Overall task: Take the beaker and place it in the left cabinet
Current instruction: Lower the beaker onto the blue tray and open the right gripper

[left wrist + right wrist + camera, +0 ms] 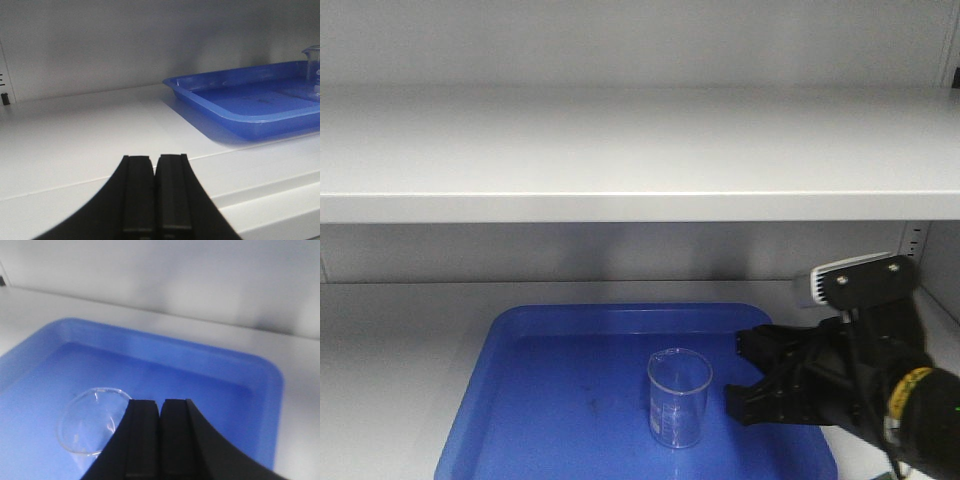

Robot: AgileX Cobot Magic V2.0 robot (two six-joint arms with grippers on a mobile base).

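The beaker [678, 398] is small, clear glass, and stands upright in a blue tray [520, 330] on the left cabinet's lower shelf [400, 340]. My right gripper [740, 372] hovers just right of it, apart from the glass. In the right wrist view the right gripper [160, 402] has its fingers pressed together with nothing between them, and the beaker's rim [90, 427] lies to their left. My left gripper [155, 157] is shut and empty over the bare shelf, with the tray [225, 107] and beaker [314, 65] far off to its right.
A wide grey shelf board [620, 150] overhangs the tray. The cabinet's grey back wall [620, 250] is close behind. Peg holes [917, 240] run down the right side and others [5, 95] down the left.
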